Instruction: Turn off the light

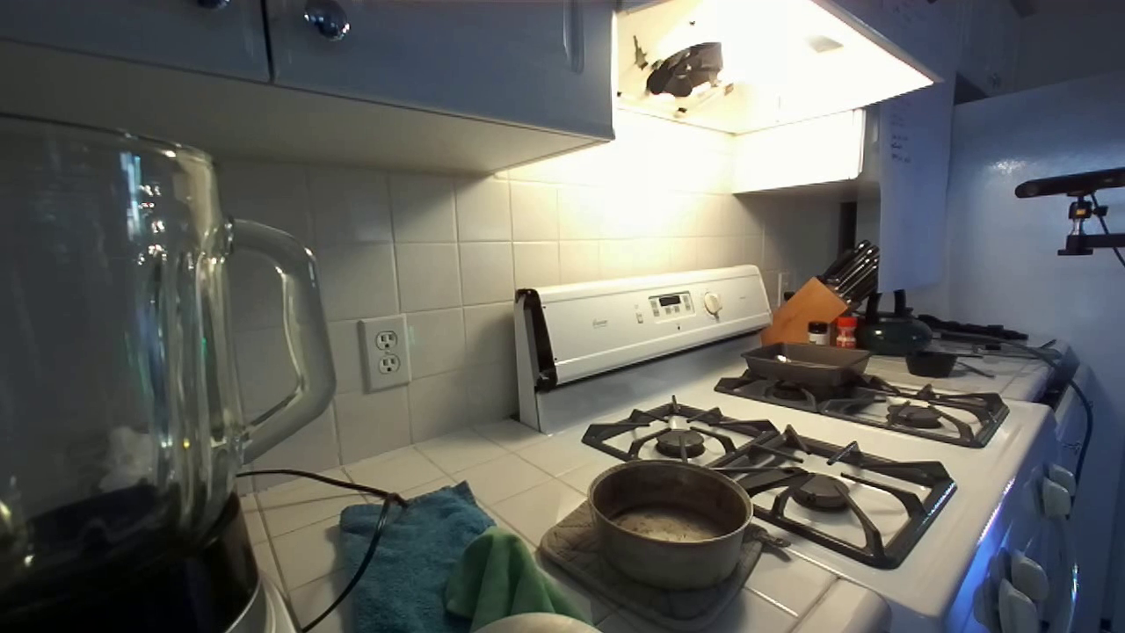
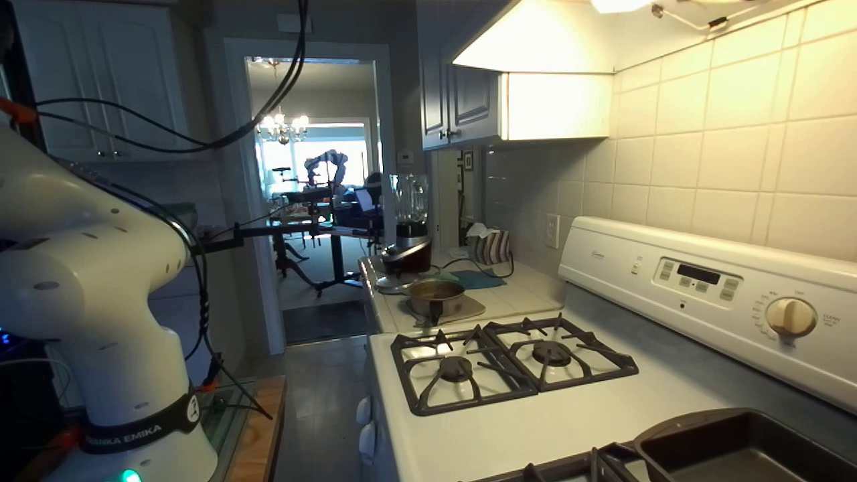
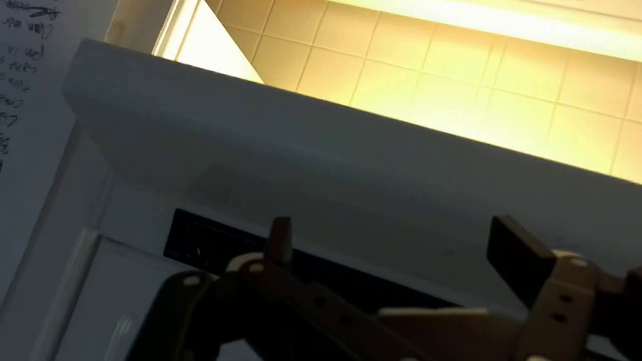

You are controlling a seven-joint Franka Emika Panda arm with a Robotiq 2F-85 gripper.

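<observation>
We found the light [image 1: 782, 57] lit directly above the stove [image 2: 535, 428], in the underside of the white range hood [image 3: 351, 150], its outline washed out by glare in an exterior view; the dark oval fitting [image 1: 685, 69] was hard to make out. In the wrist view the fingers [image 3: 516, 255] stood wide apart before the hood's front, how near we could not tell, and partly hid a dark strip [image 3: 220, 240] whose small marks were too dim to read. There too, a handwritten sheet [image 3: 25, 75], hung past the stove's end, showed upside down and cut off. The white arm [image 2: 120, 268] faced the stove across the floor [image 2: 321, 381], cropped at an exterior view's left edge. Just beside the stove, on the worktop [image 1: 475, 457], a pot [image 1: 668, 527] sat on a quilted pad [image 1: 567, 541], hiding much of it. Farther from the stove, the blender [image 1: 189, 352] lost its left side to an exterior view's edge; a baking pan [image 2: 756, 462], on the stove itself, was cropped in an exterior view.
</observation>
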